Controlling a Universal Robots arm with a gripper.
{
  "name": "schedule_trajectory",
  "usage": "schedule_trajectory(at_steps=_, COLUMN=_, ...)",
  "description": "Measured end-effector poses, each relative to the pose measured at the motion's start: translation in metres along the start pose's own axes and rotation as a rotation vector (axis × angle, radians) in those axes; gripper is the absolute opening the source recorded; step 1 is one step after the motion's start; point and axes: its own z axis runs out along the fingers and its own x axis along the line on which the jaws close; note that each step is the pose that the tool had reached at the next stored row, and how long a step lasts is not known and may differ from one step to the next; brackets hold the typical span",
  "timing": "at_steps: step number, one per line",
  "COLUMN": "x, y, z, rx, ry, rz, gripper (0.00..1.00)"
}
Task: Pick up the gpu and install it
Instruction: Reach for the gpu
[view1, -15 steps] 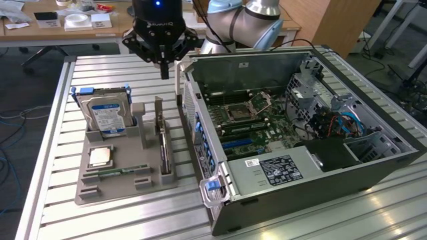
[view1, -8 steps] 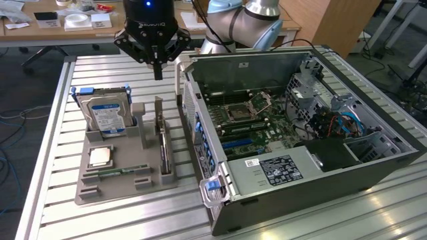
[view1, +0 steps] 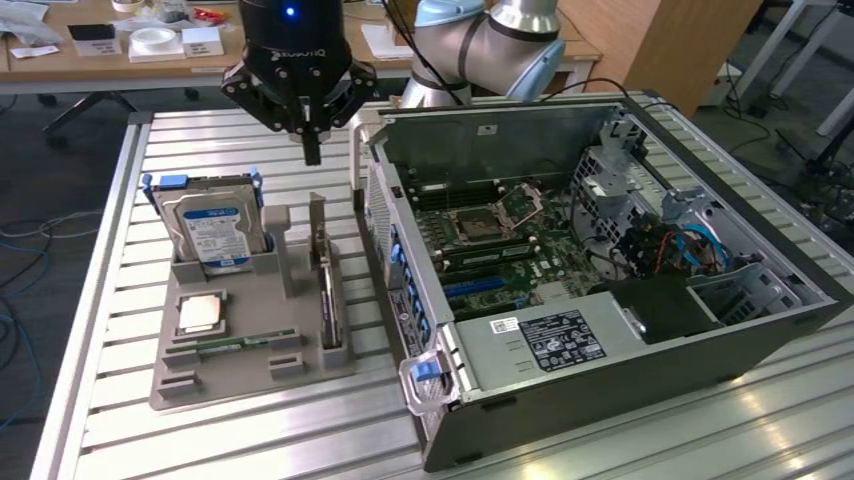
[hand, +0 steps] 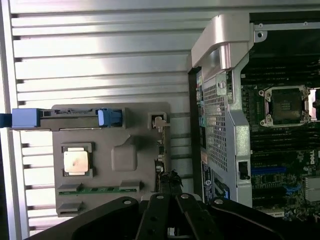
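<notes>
Claw (view1: 311, 152): fingers pressed together and pointing straight down, with nothing pinched between them. It hangs upper left of centre in the exterior view, above the far end of the gpu (view1: 324, 280) and apart from it.
Worktop (view1: 200, 440): slatted metal surface across the bottom of the frame.
Latch (view1: 424, 370): blue tab in a clear bracket at the case's near corner, lower centre.
Case (view1: 627, 385): open PC tower lying on its side with its inside facing up, filling the right half of the frame.
Holder (view1: 287, 235): grey moulded rack on the worktop, left of centre, just beside the case.
RAM (view1: 240, 343): narrow green stick lying flat in the holder's near part.
CPU (view1: 200, 313): square chip lying flat in a recess just behind the RAM.
gpu: stands upright on its long edge in the slot along the holder's right side, the side next to the case. It is unheld and not in the case.
Drive (view1: 214, 232): silver with a blue label, standing upright at the holder's far end, with blue rails on its sides.
Board (view1: 494, 225): green motherboard inside the case, at centre frame.
Arm (view1: 467, 40): grey and pale blue joints at top centre, behind the case.
Far worktop (view1: 100, 68): wooden surface at upper left, carrying small white boxes (view1: 158, 42).
</notes>
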Motion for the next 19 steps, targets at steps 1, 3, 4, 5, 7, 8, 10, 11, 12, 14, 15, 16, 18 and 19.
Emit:
schedule_trajectory(at_steps=1, x=0.000, y=-0.0022, z=-0.0001, rx=0.0000, ry=0.0000, rz=0.000, gripper=0.11)
schedule_trajectory(at_steps=3, x=0.000, y=-0.0067, z=-0.0003, rx=0.0000, ry=0.0000, rz=0.000, gripper=0.11)
schedule_trajectory(at_steps=4, x=0.000, y=-0.0091, z=-0.0004, rx=0.0000, ry=-0.0001, rz=0.000, gripper=0.11)
schedule_trajectory(at_steps=5, x=0.000, y=-0.0115, z=-0.0005, rx=-0.0001, ry=-0.0001, rz=0.000, gripper=0.11)
schedule_trajectory(at_steps=7, x=0.000, y=-0.0167, z=-0.0007, rx=-0.0001, ry=0.0000, rz=0.000, gripper=0.11)
schedule_trajectory(at_steps=8, x=0.001, y=-0.0300, z=-0.0014, rx=-0.0001, ry=0.0000, rz=0.000, gripper=0.11)
schedule_trajectory(at_steps=10, x=0.001, y=-0.0364, z=-0.0017, rx=-0.0001, ry=-0.0001, rz=0.000, gripper=0.11)
schedule_trajectory(at_steps=11, x=0.002, y=-0.0371, z=-0.0017, rx=0.0000, ry=0.0000, rz=0.000, gripper=0.11)
schedule_trajectory(at_steps=12, x=0.002, y=-0.0371, z=-0.0017, rx=-0.0001, ry=-0.0001, rz=0.000, gripper=0.11)
schedule_trajectory(at_steps=14, x=0.002, y=-0.0371, z=-0.0017, rx=-0.0001, ry=-0.0002, rz=0.000, gripper=0.11)
schedule_trajectory(at_steps=15, x=0.002, y=-0.0371, z=-0.0017, rx=-0.0001, ry=-0.0001, rz=0.000, gripper=0.11)
schedule_trajectory(at_steps=16, x=0.002, y=-0.0372, z=-0.0018, rx=0.0000, ry=-0.0001, rz=0.000, gripper=0.11)
schedule_trajectory(at_steps=18, x=0.002, y=-0.0385, z=-0.0018, rx=0.0000, ry=0.0000, rz=0.000, gripper=0.11)
schedule_trajectory(at_steps=19, x=0.001, y=-0.0396, z=-0.0018, rx=0.0000, ry=0.0000, rz=0.000, gripper=0.11)
